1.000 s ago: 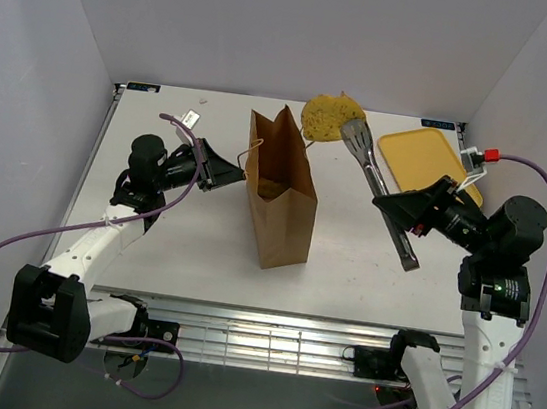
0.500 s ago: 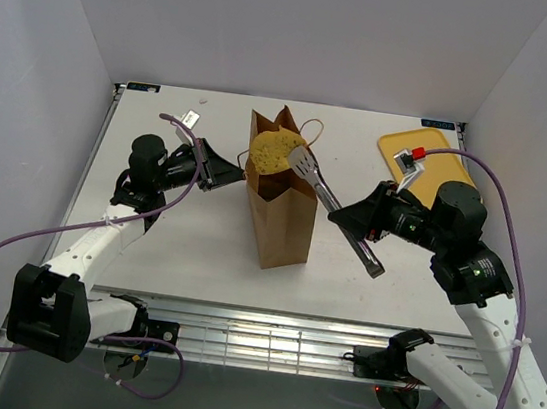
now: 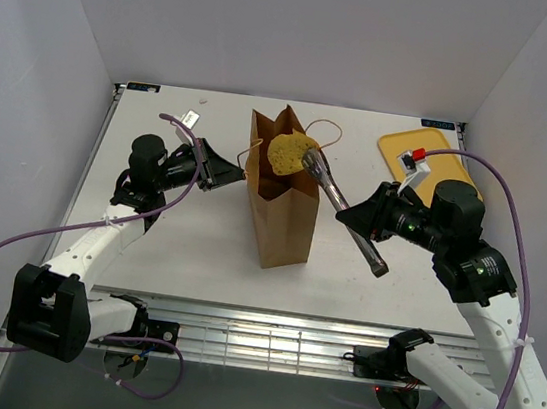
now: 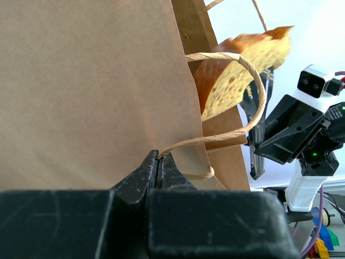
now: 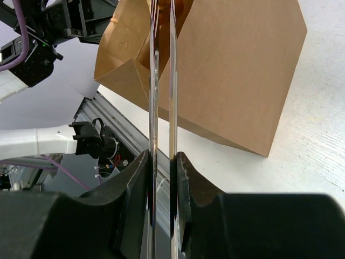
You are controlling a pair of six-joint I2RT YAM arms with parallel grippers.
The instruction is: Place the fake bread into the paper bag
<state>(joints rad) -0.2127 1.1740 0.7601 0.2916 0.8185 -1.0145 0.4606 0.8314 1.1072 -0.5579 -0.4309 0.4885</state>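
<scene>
Brown kraft paper forms the paper bag (image 3: 282, 216), which stands upright and open-mouthed on the white table (image 3: 178, 242). A flat slice of fake bread (image 3: 290, 153) hangs tilted over the bag's mouth, close to its right rim. The slice has a golden-brown crust and a pale yellow, pitted crumb face (rather like a sponge). From the left wrist its lower part is hidden behind the bag's wall, so how far it sits below the rim cannot be told.

Metal tongs (image 3: 345, 212) pinch the slice at their far tips and slant away to the right of the bag. The right gripper (image 3: 357, 219) is squeezed onto the two tong arms, pressing them nearly together. The left gripper (image 3: 235, 171), on the bag's left side, has its jaws clamped on the twisted paper handle (image 4: 257, 81) where the loop meets the bag's wall.

Small blue stickers (image 3: 143, 86) sit at the table's far corners behind the bag; their print is too small to read.

Bare table lies to the left of the bag and in front of it, out to the near edge. A yellow tray (image 3: 397, 148) lies well apart to the bag's right, by the far right corner.
</scene>
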